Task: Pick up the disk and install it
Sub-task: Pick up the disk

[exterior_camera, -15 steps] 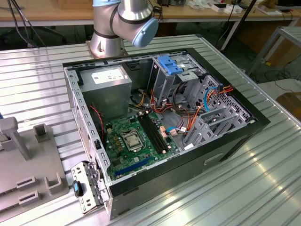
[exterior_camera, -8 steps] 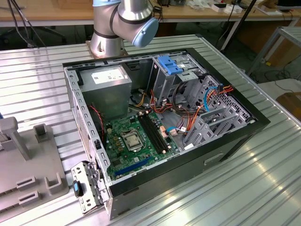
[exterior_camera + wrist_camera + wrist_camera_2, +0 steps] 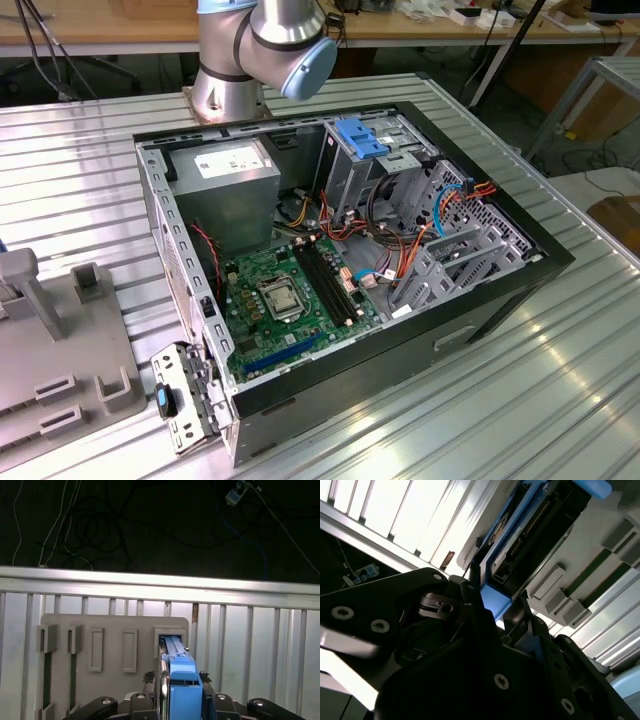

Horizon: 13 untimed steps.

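Note:
The disk (image 3: 181, 677), a dark drive in a bright blue carrier, stands on edge with its far end in a slot of the grey holder plate (image 3: 115, 630). In both wrist views my gripper (image 3: 178, 679) straddles it, one finger (image 3: 150, 679) on each flat side, shut on the disk. The second wrist view shows the blue carrier (image 3: 496, 600) squeezed between the dark fingers (image 3: 471, 582), with the drive's connector edge beyond them. In the exterior view the open computer case (image 3: 480, 300) lies on the table. Its grey drive cage (image 3: 350, 175) is topped by a blue bracket (image 3: 362, 135).
The holder plate (image 3: 60, 370) lies at the exterior view's left, with several upright slots. The arm's base (image 3: 225, 90) stands behind the case. Ribbed aluminium table (image 3: 520, 400) surrounds everything. Loose cables (image 3: 400, 250) and the motherboard (image 3: 285, 300) sit inside the case.

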### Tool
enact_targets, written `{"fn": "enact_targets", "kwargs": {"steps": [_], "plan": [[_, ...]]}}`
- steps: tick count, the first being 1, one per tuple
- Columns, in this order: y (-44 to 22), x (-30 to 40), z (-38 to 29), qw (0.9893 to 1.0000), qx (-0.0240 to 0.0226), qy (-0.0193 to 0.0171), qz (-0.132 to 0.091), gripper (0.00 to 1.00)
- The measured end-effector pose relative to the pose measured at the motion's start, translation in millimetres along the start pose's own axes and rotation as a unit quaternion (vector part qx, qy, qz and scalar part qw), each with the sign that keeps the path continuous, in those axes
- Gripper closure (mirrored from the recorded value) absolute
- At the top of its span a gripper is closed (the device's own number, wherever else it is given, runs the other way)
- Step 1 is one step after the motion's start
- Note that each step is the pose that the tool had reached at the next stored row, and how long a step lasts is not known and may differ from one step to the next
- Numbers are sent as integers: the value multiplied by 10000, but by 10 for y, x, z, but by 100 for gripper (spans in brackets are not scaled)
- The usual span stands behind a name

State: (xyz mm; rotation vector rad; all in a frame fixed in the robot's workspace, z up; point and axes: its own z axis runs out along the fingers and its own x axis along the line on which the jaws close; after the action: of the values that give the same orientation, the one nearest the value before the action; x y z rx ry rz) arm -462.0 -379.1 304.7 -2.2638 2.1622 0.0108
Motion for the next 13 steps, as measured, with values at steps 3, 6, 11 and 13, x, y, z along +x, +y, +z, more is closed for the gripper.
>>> {"fn": "enact_targets", "kwargs": {"steps": [3, 6, 11, 13], "plan": [[0, 0, 0, 10000, 0, 0, 12, 55], [0, 0, 0, 10000, 0, 0, 14, 55], [0, 0, 0, 10000, 0, 1, 18, 63], [0, 0, 0, 10000, 0, 0, 18, 63]]}}
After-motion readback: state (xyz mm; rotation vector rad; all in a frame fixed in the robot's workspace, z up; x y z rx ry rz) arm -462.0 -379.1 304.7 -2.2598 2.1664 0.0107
